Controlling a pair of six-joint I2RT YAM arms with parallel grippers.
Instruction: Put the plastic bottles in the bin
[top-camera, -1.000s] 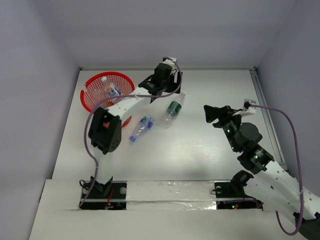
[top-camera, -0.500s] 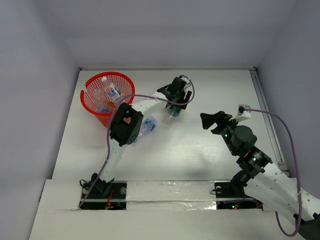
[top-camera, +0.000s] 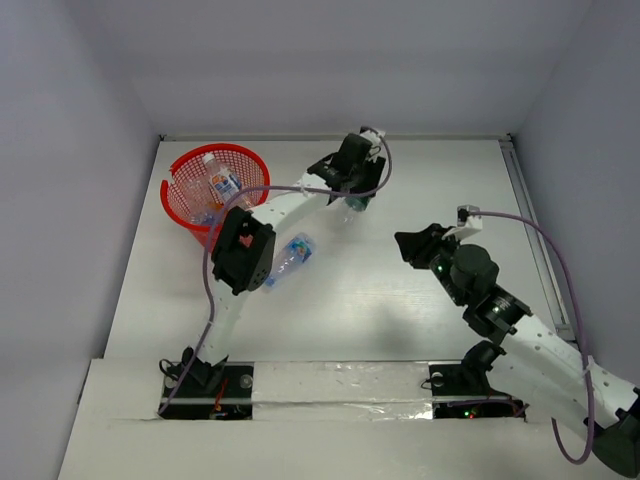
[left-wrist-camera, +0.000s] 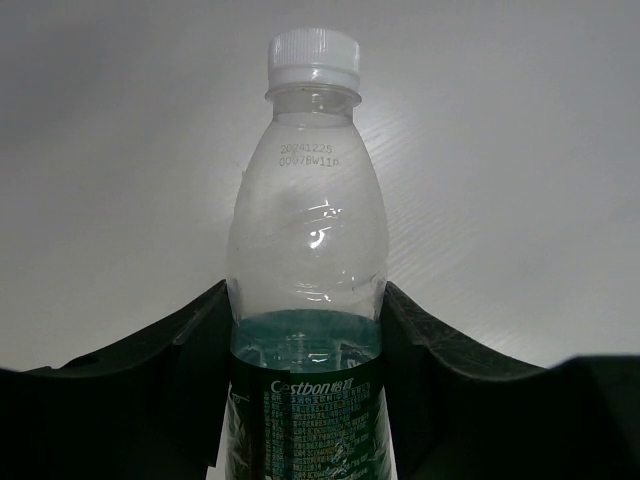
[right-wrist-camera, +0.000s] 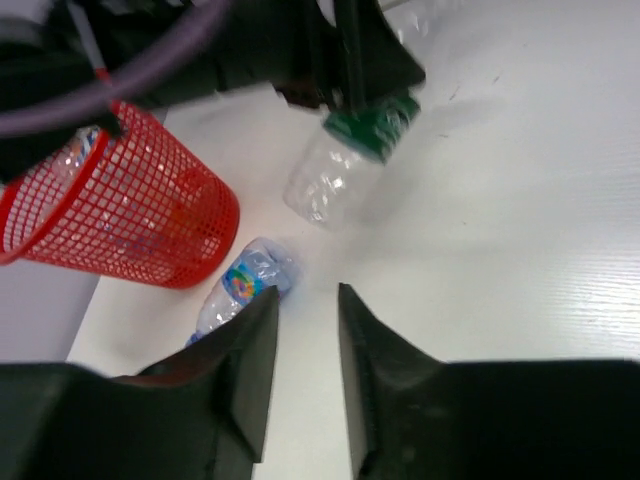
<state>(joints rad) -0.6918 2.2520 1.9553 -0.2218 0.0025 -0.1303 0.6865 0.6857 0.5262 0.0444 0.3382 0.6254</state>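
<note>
Looking down from the top camera, we see the left gripper (top-camera: 352, 192) clamped on the green-labelled bottle (top-camera: 357, 204). The bin (top-camera: 178, 172) stands well off to one side of those jaws, with a red-and-white-labelled bottle (top-camera: 222, 183) already inside. A blue-labelled bottle (top-camera: 290, 252) lies on the table (top-camera: 430, 170), back behind the jaws beside the arm's elbow, and the right gripper (top-camera: 405, 243) hangs apart from everything. From the left wrist, the bottle sits squarely between the jaws: both fingers (left-wrist-camera: 195, 345) press the body just where the green label (left-wrist-camera: 305, 400) begins, and the clear shoulder and white cap (left-wrist-camera: 313, 55) point straight out ahead. Whether it is off the table we cannot tell. From the right wrist, those jaws stand slightly apart with nothing between them. The blue-labelled bottle lies just beyond and beside one fingertip, the held bottle further ahead, and the bin ahead and off to that same side. We judge these bottles empty, so very light, thin-walled and quick to dent, with smooth plastic that can slip or roll. The labelled middle is the place to take hold, across the width, with a gentle squeeze. The neck is stiffer but narrow.
</note>
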